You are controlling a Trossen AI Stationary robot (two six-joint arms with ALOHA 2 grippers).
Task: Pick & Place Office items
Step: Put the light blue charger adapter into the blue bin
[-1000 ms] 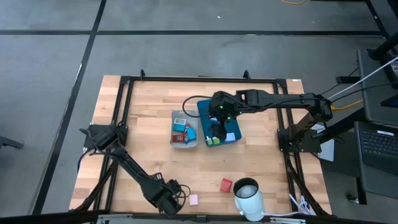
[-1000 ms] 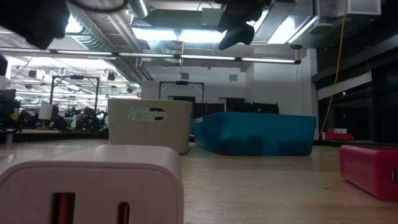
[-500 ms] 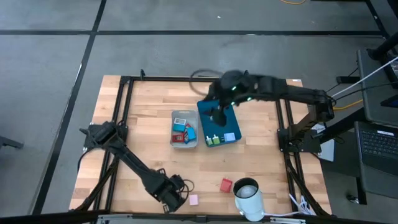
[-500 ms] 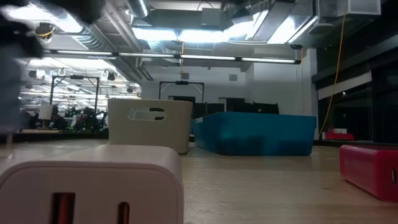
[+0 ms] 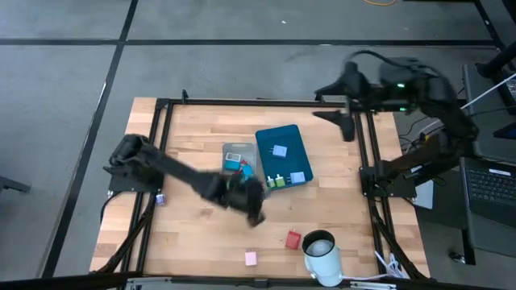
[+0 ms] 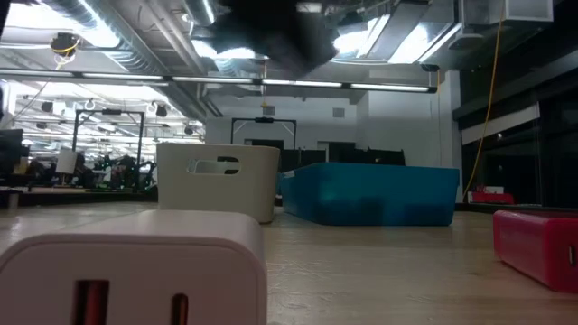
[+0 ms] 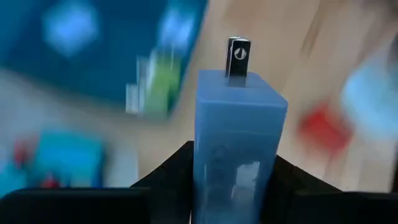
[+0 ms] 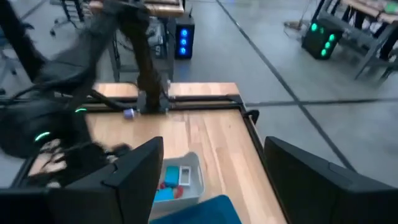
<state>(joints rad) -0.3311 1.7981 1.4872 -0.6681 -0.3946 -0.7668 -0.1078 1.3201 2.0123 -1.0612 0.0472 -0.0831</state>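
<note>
left end effector [image 5: 248, 201]: over the wooden tabletop [image 5: 193, 137], just in front of the grey bin [image 5: 239, 167]; motion-blurred in the high view. in the left wrist view its two fingers [image 7: 168, 180] are clamped on a light blue block [image 7: 239, 137] with a dark metal prong on its far end.

right end effector [image 5: 345, 122]: raised at the far right edge of the tabletop, beside the black frame rail, well apart from both containers. in the right wrist view its fingers [image 8: 134, 171] stand wide apart with nothing between them.

grey bin: near the tabletop's centre, holding blue, light blue and red pieces [image 5: 235, 167].

teal tray [image 5: 270, 145]: touching or just beside the bin on its right; holds one light blue piece [image 5: 280, 151] near its middle, another light blue piece [image 5: 297, 176] and green pieces [image 5: 276, 182] at its near end.

loose items: red block [image 5: 293, 239] and pink block [image 5: 251, 258] near the front edge of the tabletop, the red one just beside a white cylinder [image 5: 322, 251]. in the low view the pink block [image 6: 135, 266] fills the foreground and the red block [image 6: 537, 244] sits at the right.
</note>
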